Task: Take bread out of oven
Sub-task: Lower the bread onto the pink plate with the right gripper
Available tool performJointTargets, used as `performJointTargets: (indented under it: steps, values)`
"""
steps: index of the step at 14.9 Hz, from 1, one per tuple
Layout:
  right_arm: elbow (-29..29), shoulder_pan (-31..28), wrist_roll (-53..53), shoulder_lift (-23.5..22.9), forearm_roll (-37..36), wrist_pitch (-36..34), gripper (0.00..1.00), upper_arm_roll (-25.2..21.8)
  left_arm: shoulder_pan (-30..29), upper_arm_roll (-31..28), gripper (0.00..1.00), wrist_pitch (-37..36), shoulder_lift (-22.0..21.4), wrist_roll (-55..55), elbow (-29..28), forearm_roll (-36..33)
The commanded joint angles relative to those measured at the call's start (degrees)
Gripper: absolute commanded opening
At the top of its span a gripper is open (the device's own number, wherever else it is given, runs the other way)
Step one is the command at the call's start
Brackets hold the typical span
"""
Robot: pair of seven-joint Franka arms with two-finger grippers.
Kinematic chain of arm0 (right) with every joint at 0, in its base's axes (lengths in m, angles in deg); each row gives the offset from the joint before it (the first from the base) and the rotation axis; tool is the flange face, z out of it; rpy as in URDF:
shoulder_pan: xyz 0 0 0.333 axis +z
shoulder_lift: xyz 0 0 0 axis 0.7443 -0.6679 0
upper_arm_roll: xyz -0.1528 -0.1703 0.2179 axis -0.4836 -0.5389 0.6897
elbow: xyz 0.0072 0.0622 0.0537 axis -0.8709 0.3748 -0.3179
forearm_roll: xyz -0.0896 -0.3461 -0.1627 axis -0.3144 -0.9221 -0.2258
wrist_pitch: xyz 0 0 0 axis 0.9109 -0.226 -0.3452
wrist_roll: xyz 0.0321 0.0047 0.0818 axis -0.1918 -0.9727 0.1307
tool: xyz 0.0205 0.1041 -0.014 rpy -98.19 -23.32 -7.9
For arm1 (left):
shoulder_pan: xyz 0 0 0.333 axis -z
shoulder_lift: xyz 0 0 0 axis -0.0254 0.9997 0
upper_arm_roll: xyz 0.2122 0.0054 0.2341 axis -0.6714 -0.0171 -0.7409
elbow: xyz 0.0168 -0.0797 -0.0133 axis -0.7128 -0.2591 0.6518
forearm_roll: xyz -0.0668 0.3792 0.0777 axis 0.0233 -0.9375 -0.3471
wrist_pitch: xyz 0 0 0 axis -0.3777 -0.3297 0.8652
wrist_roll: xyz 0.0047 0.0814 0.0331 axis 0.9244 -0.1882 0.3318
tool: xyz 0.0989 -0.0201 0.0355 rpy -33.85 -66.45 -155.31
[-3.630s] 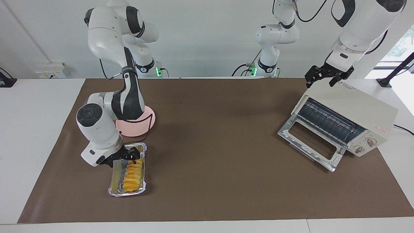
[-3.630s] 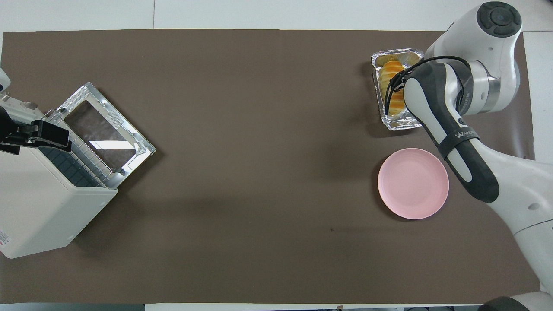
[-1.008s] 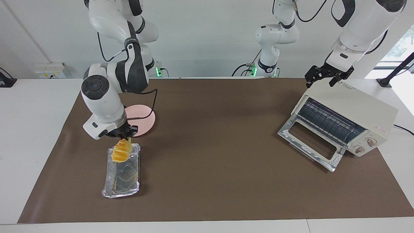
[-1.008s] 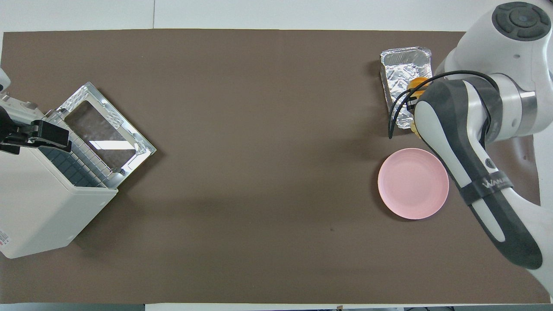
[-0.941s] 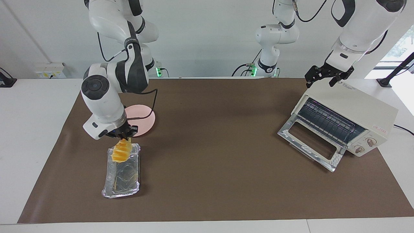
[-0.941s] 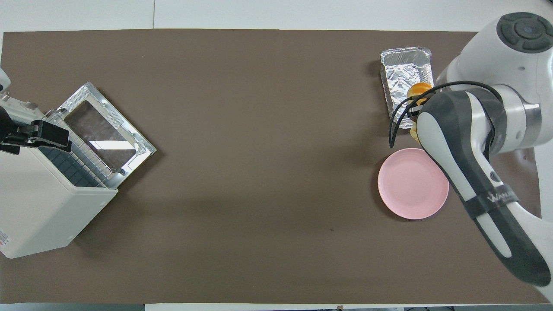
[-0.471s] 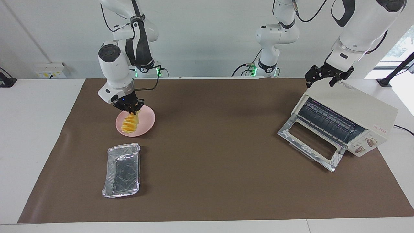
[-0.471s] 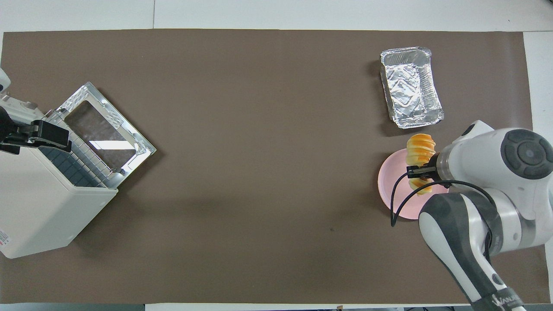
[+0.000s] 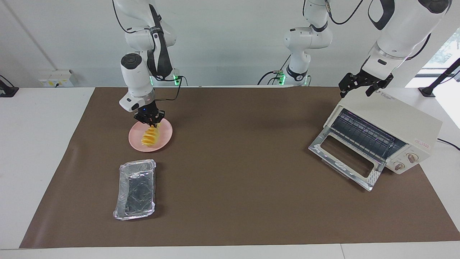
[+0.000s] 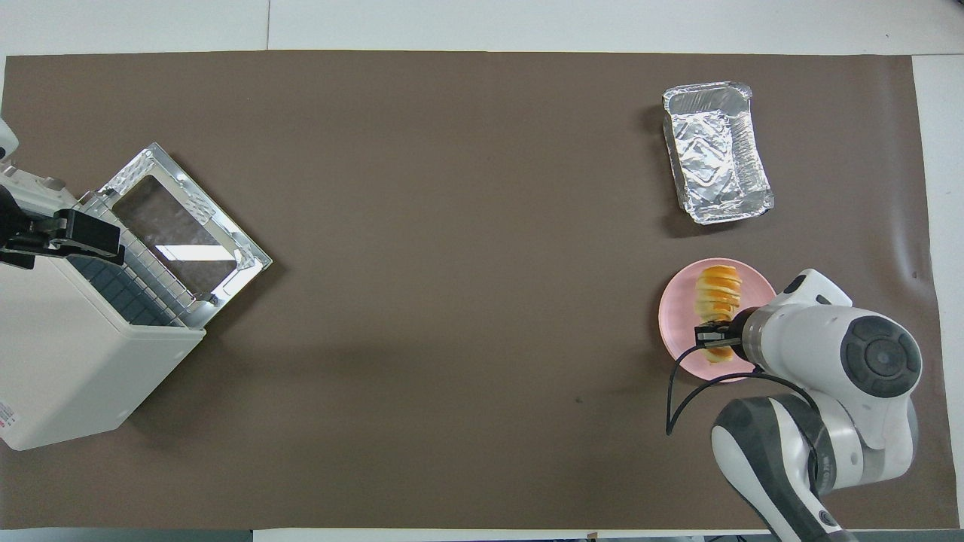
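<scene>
Brown mat, white walls. Right gripper (image 9: pixel 150 121) is clamped on the upper end of the bread (image 9: pixel 148 137), which hangs over the pink plate (image 9: pixel 163 139), low end maybe touching. I'd lower it flat before letting go (dropping risks a roll-off). Left gripper (image 9: pixel 360 86) waits spread wide over the oven (image 9: pixel 390 129), door down. Foil tray (image 9: pixel 136 189) sits bare.
</scene>
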Motion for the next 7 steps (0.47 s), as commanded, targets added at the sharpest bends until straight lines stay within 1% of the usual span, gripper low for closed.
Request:
performJointTargets:
  steps: [1, 2, 3, 6, 7]
  values:
    - [0.4, -0.8, -0.3, -1.0, 0.8, 2.1, 0.02, 0.5, -0.7, 0.2, 1.00, 0.5, -1.6, 0.1, -1.5, 0.9]
    - [0.4, -0.8, -0.3, -1.0, 0.8, 1.9, 0.53, 0.5, -0.7, 0.3, 1.00, 0.5, -1.6, 0.1, -1.5, 0.8]
    - [0.3, -0.8, -0.1, -1.0, 0.8, 1.7, 1.00, 0.5, -0.7, 0.2, 1.00, 0.5, -1.6, 0.1, -1.5, 0.9]
    - [-0.5, -0.8, 0.1, -1.1, 0.8, 1.3, 1.00, 0.5, -0.7, 0.2, 1.00, 0.5, -1.6, 0.1, -1.5, 0.8]
    - [-1.5, -0.7, 0.4, -1.1, 0.7, 0.5, 1.00, 0.5, -0.7, 0.3, 1.00, 0.5, -1.6, 0.1, -1.5, 0.9]
